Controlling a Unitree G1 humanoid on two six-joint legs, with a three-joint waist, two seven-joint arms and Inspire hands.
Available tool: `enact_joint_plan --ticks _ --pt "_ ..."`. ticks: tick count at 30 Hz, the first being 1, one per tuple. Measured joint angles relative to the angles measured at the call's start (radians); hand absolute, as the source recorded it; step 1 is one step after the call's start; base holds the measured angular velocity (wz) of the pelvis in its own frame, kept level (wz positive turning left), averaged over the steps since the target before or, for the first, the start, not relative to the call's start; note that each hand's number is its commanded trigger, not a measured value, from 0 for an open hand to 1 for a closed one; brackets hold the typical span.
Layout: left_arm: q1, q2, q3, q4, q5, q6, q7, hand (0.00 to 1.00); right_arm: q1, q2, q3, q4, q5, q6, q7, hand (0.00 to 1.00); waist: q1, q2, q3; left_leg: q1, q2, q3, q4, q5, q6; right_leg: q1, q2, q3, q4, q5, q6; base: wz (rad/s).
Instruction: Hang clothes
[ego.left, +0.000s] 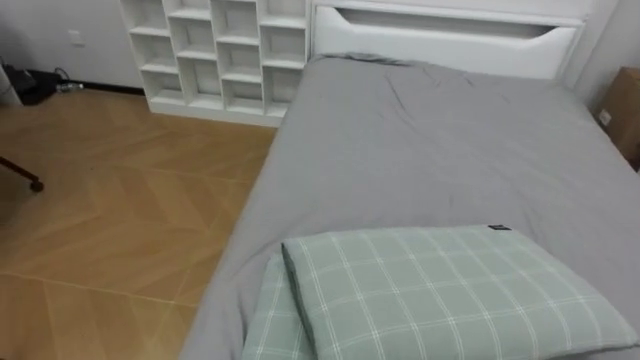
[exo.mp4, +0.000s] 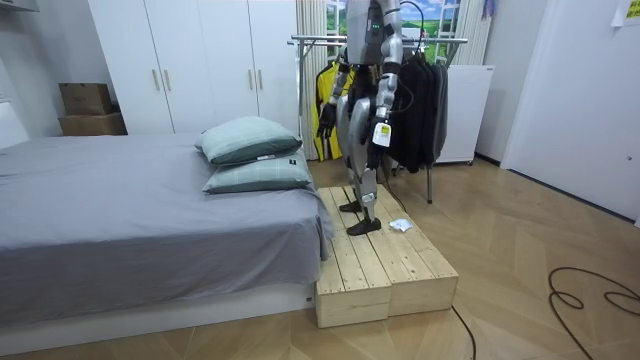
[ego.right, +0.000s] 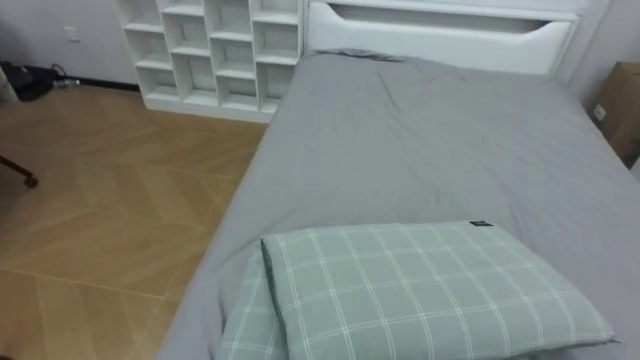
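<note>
Hands (exo.mp4: 325, 119) down by rack (exo.mp4: 320, 42), grip state unreadable. Turn from bed (ego.left: 430, 150) toward rack; keep footing central on pallet (exo.mp4: 400, 265), clear of its edges.

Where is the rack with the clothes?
In the room view the clothes rack stands right behind the robot, beyond the wooden platform, with dark clothes hanging on it.

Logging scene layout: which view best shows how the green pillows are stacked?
The room view: both pillows show whole, one atop the other on the bed. The eye views show the top one close, the lower one's edge beneath.
</note>
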Motion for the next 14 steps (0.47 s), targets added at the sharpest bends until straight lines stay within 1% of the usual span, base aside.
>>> enact_joint_plan --ticks 3,6,9,14 --pt "-0.002 0.0 -0.001 0.001 -0.003 0.0 0.0 0.0 0.003 -0.001 0.0 0.02 0.052 -0.007 0.01 0.0 -0.003 0.002 -0.0001 -0.002 -0.001 0.0 0.001 0.0 0.0 0.001 0.0 0.0 -0.008 0.0 0.0 -0.01" --pt "-0.002 -0.001 -0.018 0.002 -0.012 0.0 -0.001 0.0 0.01 -0.002 -0.004 0.026 0.091 -0.009 0.021 0.0 -0.003 0.008 -0.0002 -0.004 -0.002 -0.001 0.001 0.0 -0.001 0.0 0.001 0.002 -0.012 0.002 -0.001 0.0" --pt "0.001 -0.002 -0.018 0.002 -0.011 0.008 -0.011 0.0 0.014 -0.002 -0.01 0.026 0.105 -0.009 0.03 0.0 -0.006 0.014 -0.0017 -0.004 -0.001 0.0 0.001 0.001 -0.002 0.001 0.002 0.004 -0.012 0.002 -0.002 0.0" --pt "0.003 -0.004 -0.018 0.002 -0.01 0.009 -0.022 0.0 0.013 -0.004 -0.015 0.027 0.106 -0.01 0.049 0.0 -0.017 0.022 -0.0031 -0.002 0.0 0.0 0.0 0.002 -0.004 0.001 0.005 0.006 -0.013 0.002 -0.002 0.0"
